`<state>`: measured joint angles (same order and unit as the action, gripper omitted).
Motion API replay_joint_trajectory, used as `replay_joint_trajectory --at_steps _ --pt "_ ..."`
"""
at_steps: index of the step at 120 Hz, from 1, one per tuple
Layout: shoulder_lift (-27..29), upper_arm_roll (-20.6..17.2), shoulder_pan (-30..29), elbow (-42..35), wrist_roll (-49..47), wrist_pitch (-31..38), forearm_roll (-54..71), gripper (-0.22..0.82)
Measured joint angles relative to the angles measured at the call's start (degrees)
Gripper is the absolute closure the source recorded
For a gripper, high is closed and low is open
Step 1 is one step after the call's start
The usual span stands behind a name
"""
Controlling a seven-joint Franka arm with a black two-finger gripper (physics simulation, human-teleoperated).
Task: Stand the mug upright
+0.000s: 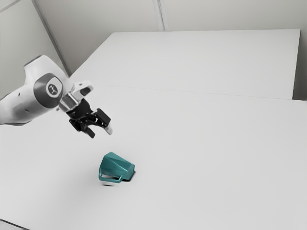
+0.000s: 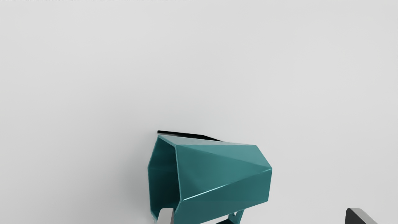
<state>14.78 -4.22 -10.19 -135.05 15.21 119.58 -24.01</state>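
Note:
A teal faceted mug (image 1: 115, 166) lies on its side on the white table, its handle toward the exterior view's bottom edge and its narrower base toward the exterior view's right. Above it, toward the exterior view's upper left, hangs the black gripper (image 1: 100, 132), apart from the mug. In the wrist view the mug (image 2: 224, 174) shows its dark open mouth, and part of its handle is cut off by the picture's edge. The gripper (image 2: 259, 216) is open, its two fingertips wide apart; one overlaps the mug's rim in that view.
The white table (image 1: 216, 158) stretches around the mug. Beyond it, a pale raised panel or surface (image 1: 206, 62) spans the back, with grey walls behind. A dark thin edge crosses the exterior view's bottom left corner.

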Motion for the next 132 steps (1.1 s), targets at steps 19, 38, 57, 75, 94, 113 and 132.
replay_joint_trajectory --at_steps 19,38,57,75,94,113,132 --pt "0.04 0.01 -0.67 -2.74 4.98 1.78 -3.99 0.0" --pt "-0.02 0.07 -1.89 -6.14 10.78 3.82 -8.85 0.0" --pt "-0.25 0.08 -2.71 -8.66 17.05 5.91 -13.44 0.0" --pt "-1.01 0.08 -3.31 -9.4 22.39 7.33 -15.71 0.0" --pt "-2.18 0.09 -3.44 -9.67 27.6 8.38 -19.12 0.0" --pt "-2.61 0.25 -4.04 -11.29 33.33 8.79 -25.27 0.0" --pt "-3.1 0.26 -5.75 -11.8 38.41 8.81 -28.42 0.0"
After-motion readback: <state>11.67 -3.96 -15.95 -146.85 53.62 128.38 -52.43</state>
